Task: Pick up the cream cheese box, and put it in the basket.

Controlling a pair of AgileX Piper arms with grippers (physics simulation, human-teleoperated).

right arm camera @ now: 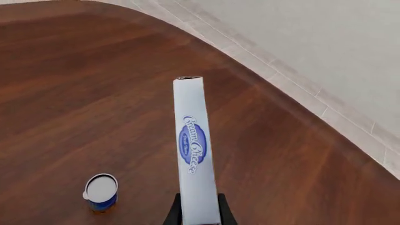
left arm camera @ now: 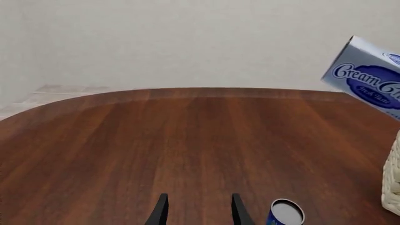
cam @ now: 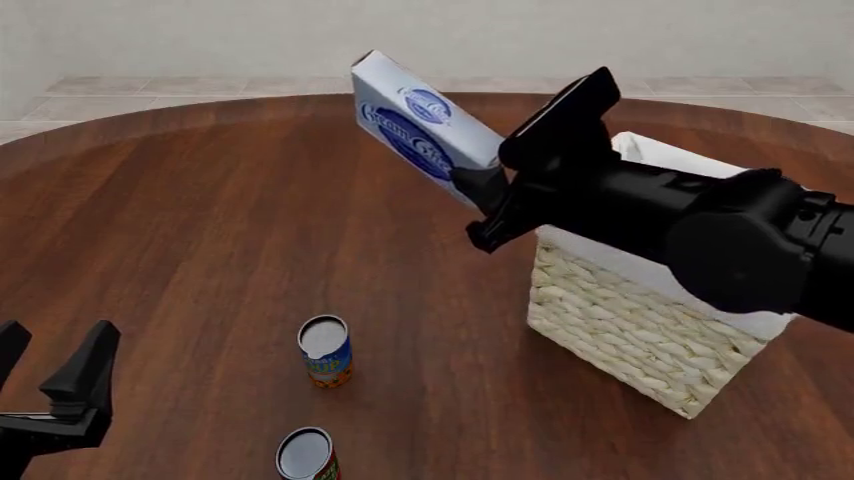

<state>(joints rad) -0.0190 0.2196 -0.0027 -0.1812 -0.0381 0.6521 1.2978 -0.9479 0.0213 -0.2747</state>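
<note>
My right gripper (cam: 478, 188) is shut on the cream cheese box (cam: 420, 128), a pale blue-white carton with a dark blue oval logo, held tilted in the air to the left of the basket (cam: 641, 330). The box also shows in the right wrist view (right arm camera: 195, 154) between the fingers, and in the left wrist view (left arm camera: 368, 77). The cream wicker basket with a white liner stands on the right side of the table; its edge shows in the left wrist view (left arm camera: 392, 180). My left gripper (cam: 47, 365) is open and empty, low at the near left; it also shows in the left wrist view (left arm camera: 196, 213).
A blue can (cam: 324, 350) stands upright on the table near the middle front, also in the left wrist view (left arm camera: 285, 213) and the right wrist view (right arm camera: 100, 191). A second can (cam: 306, 456) stands at the front edge. The round wooden table (cam: 200, 220) ends at a tiled floor.
</note>
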